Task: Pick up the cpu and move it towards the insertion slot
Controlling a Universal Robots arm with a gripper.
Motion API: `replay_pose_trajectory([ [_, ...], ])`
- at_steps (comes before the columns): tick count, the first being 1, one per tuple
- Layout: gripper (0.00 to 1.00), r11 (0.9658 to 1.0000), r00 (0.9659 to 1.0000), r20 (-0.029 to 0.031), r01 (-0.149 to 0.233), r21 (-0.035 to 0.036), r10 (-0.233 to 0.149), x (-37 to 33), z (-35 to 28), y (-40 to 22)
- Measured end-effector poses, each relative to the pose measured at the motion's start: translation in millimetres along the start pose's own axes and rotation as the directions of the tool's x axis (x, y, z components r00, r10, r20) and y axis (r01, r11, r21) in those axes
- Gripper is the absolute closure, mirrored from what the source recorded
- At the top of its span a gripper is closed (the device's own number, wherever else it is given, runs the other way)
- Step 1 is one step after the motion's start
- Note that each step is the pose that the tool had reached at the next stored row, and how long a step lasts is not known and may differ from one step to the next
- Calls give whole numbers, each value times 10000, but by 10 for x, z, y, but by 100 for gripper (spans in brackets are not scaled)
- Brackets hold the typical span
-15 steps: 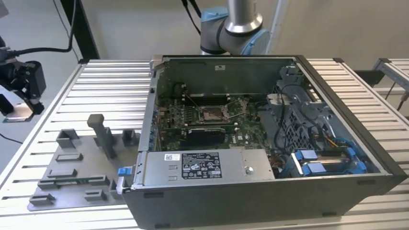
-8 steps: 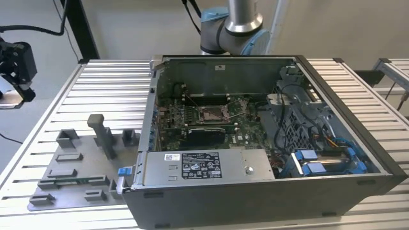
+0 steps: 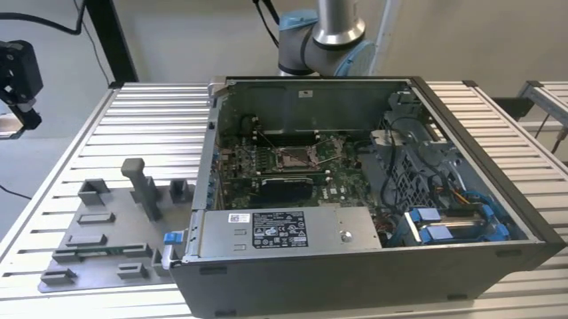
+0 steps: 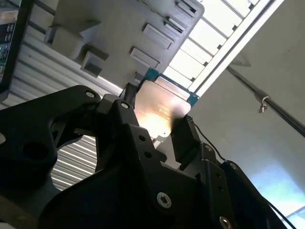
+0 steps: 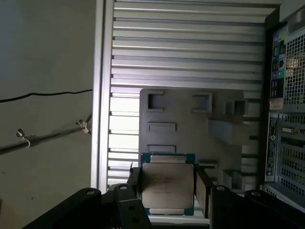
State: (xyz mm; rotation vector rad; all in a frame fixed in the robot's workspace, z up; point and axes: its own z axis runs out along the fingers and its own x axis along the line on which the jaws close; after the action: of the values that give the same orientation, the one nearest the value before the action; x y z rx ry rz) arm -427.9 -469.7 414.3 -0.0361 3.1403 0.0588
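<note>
The cpu is a thin square chip with a silvery top and a blue-green rim. My gripper is shut on it, one black finger on each side. The second wrist view shows the same grip from below: the cpu shines between the fingers of the gripper. It hangs high above the grey fixture plate. In the exterior view, the arm's black tool end is at the far left edge, well off to the left of the case. The insertion slot, a metal-framed square socket, lies on the motherboard inside the open case.
The open computer case stands on the ribbed metal table, with a power supply along its front and cables and drive bays on the exterior view's right. The grey fixture plate with raised blocks lies to the case's left. The arm's base stands behind the case.
</note>
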Motion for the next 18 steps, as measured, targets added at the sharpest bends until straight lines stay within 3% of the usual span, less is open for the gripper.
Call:
replay_pose_trajectory([
  [2,100,10000,10000,-4,1,1,-1,-41,-2,-1],
  [14,100,10000,10000,-10,0,0,0,-454,-1,-10],
  [18,100,10000,10000,-9,-1,0,1,-561,0,-13],
])
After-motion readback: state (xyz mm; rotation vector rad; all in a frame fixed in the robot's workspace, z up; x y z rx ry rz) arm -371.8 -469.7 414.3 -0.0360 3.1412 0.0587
